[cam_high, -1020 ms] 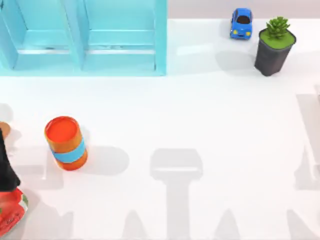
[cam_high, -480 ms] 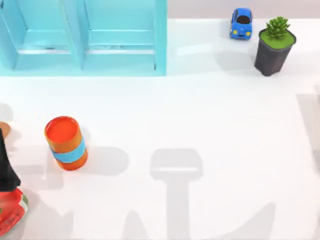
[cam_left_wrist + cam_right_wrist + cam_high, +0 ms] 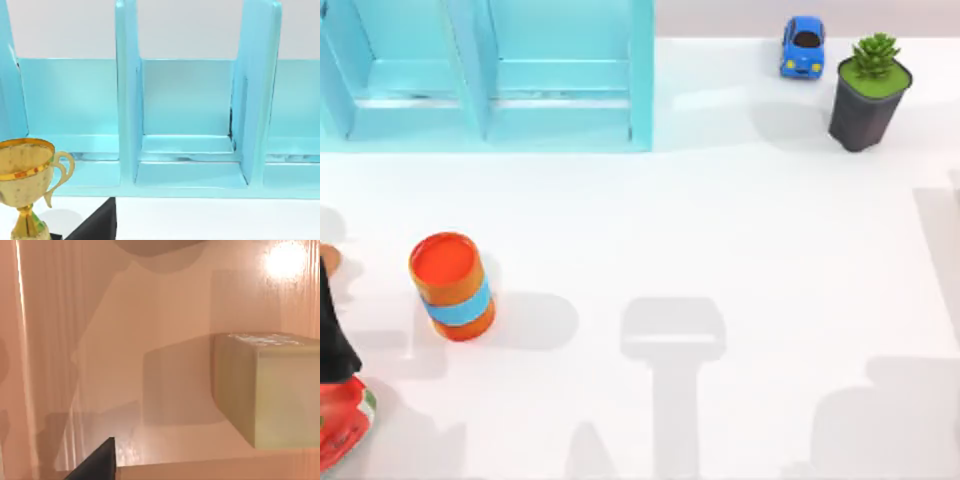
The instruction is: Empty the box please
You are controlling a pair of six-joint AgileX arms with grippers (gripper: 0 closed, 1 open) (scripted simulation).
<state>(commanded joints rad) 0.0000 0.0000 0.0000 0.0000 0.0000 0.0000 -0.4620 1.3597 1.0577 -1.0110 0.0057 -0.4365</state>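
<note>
While my right claw's finger (image 3: 95, 462) hangs inside the tan box (image 3: 75, 340), open or closed I cannot tell; pale block (image 3: 280, 390) sits on its floor, looks rigid, light, flat-sided: grip opposite faces. Left arm idles facing the blue shelf (image 3: 190, 125).

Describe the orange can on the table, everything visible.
The orange can is a short cylinder with a glossy orange-red top face and a light blue band around its middle. It stands on the white table near the top view's left side, in front of the blue shelf unit and apart from it. It casts a shadow to its right. Nothing touches it.
</note>
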